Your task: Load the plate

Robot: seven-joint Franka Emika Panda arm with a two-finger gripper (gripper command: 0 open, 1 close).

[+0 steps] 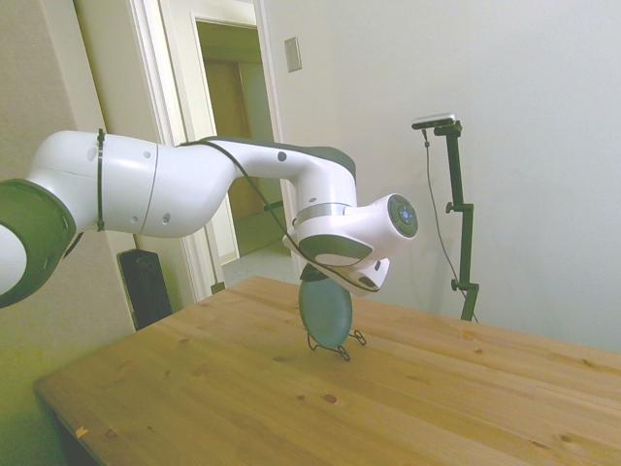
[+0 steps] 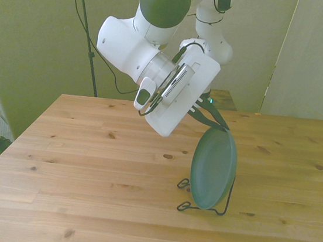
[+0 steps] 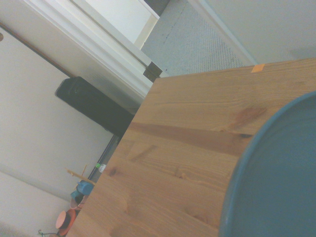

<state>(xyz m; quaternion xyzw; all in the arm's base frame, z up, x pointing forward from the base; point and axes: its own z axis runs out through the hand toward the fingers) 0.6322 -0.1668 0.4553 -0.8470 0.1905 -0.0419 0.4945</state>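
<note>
Plate [image 2: 213, 170] stands on its edge in the thin black wire stand [image 2: 204, 202] on my bench [image 2: 85, 165]. My end effector [image 2: 209, 116] is at its top rim; I cannot tell if it grips. Nothing else sits near.

The wooden table [image 2: 85, 165] fills the lower part of the side and front views, its planks knotty. A thin black wire stand [image 2: 204, 206] sits on it at about four o'clock from the front view's middle. In the side view, an open doorway [image 1: 233, 146] lies at eleven o'clock, a black speaker [image 1: 146, 286] at nine o'clock, and a wall plate [image 1: 293, 54] near twelve.
</note>
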